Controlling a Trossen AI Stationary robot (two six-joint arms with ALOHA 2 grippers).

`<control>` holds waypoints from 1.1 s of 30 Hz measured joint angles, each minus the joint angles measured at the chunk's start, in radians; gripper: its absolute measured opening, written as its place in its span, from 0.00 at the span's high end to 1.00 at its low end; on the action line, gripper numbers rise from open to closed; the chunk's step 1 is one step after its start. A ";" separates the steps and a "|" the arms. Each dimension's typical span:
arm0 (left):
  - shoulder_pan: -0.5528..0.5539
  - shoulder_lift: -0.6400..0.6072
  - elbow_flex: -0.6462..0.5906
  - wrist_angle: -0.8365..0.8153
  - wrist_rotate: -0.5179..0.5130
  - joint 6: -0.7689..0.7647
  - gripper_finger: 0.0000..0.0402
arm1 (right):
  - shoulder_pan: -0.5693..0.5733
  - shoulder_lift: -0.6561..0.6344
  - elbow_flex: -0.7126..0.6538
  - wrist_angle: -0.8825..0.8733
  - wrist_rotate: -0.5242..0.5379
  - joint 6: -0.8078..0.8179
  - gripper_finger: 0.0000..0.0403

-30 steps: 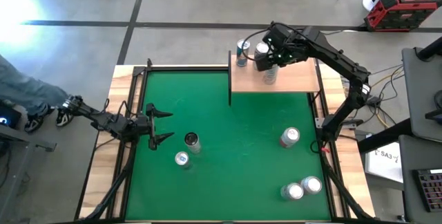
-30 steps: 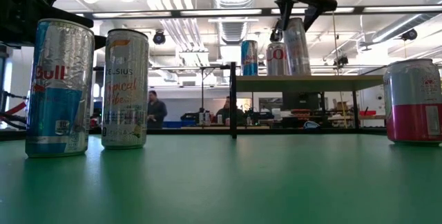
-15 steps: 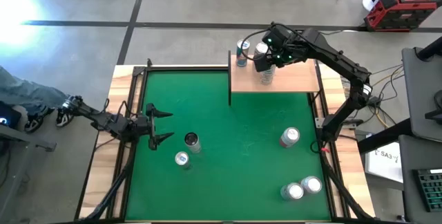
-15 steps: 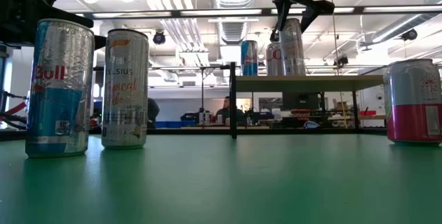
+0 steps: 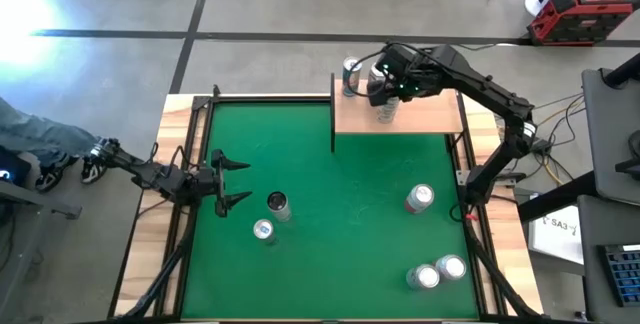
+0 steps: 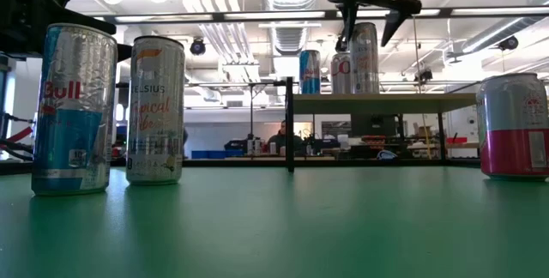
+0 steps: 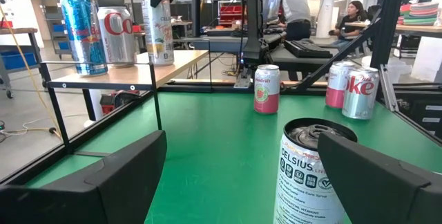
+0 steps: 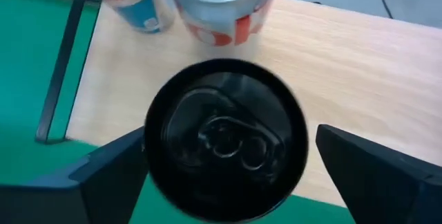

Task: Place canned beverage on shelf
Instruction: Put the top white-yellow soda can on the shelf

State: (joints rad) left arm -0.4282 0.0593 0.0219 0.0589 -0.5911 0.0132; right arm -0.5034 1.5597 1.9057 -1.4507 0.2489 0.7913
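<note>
Overhead view: right gripper [image 5: 383, 86] hangs over the shelf [image 5: 430, 117] at the table's far edge, reaching in from the right side with its arm bent at the elbow. Directly beneath it a slim can [image 5: 385, 111] stands upright on the pale board. Two more cans sit near the shelf's far left corner. The left gripper [image 5: 232, 181] waits raised at the table's left side, fingers spread, nothing between them.

Table-level view: the slim can [image 6: 364, 58] stands straight on the shelf [image 6: 377, 99], its long axis vertical. The right gripper's [image 6: 371, 8] fingers are splayed either side of its top, clear of its sides, so the can looks released.

Left wrist view: a Celsius can [image 7: 314, 169] stands just ahead of the open fingers; the shelf [image 7: 117, 72] lies well beyond.

Right wrist view: the slim can's dark lid [image 8: 224, 137] lies straight below, centred between the spread fingers [image 8: 103, 172]. Any withdrawal should probably go straight upward, along the can's axis, to avoid tipping it.
</note>
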 joint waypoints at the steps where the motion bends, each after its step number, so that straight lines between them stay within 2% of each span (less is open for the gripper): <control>1: 0.000 0.000 0.000 0.000 0.000 0.000 0.10 | 0.006 0.000 0.000 -0.003 0.015 0.017 0.02; 9: 0.000 0.000 0.000 0.000 0.000 0.000 0.10 | 0.101 0.000 0.000 -0.019 0.167 0.219 0.01; 19: 0.000 0.000 0.000 0.000 0.000 0.000 0.10 | 0.259 0.030 -0.002 -0.094 0.417 0.580 0.01; 24: 0.000 0.000 0.000 0.000 0.000 0.000 0.10 | 0.275 0.073 -0.002 -0.107 0.483 0.684 0.01; 33: 0.000 0.000 0.000 0.000 0.000 0.000 0.10 | 0.265 0.107 -0.002 -0.121 0.514 0.767 0.01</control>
State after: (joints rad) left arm -0.4282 0.0595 0.0219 0.0589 -0.5911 0.0132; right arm -0.2386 1.6664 1.9038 -1.5719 0.7631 1.5579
